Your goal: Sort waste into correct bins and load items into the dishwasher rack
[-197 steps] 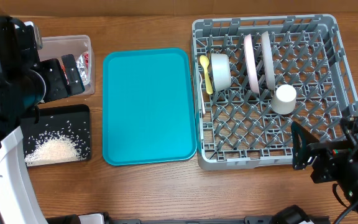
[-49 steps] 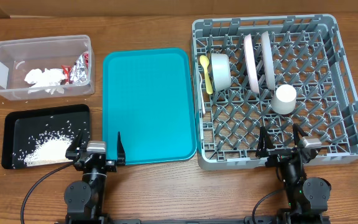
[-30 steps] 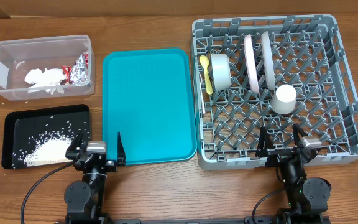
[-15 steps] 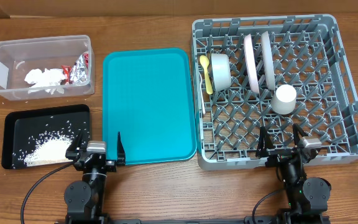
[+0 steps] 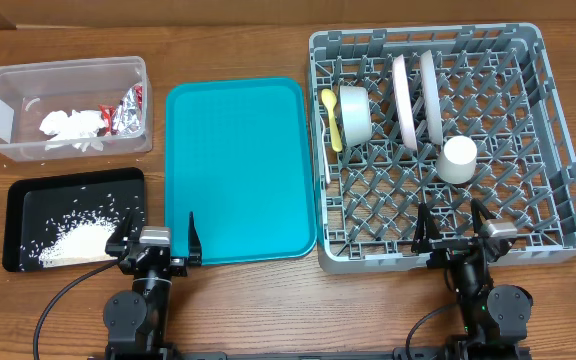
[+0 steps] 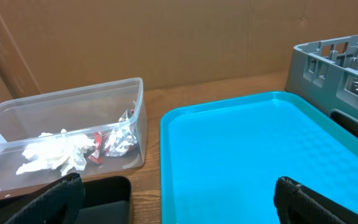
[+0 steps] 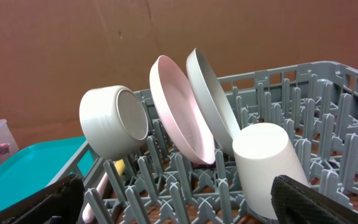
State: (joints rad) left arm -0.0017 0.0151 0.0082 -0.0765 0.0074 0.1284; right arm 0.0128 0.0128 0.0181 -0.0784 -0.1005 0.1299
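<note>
We see the left hand (image 5: 158, 230) and right hand (image 5: 450, 224) both released, grasping nothing (plates (image 5: 404, 100) upright in the rack (image 5: 560, 120), napkin (image 5: 71, 124) in the tub (image 5: 68, 66)).

Both arms (image 5: 140, 300) are black. The left gripper (image 5: 158, 240) and the right gripper (image 5: 450, 230) each have two thin black fingers (image 5: 190, 228) and a small silver-grey block (image 5: 498, 230) on top. Near each one is a round black joint (image 5: 128, 310). A thin black cable (image 5: 66, 287) curls away from each arm. Up close, the fingertips (image 6: 61, 198) look dark and rough.
</note>
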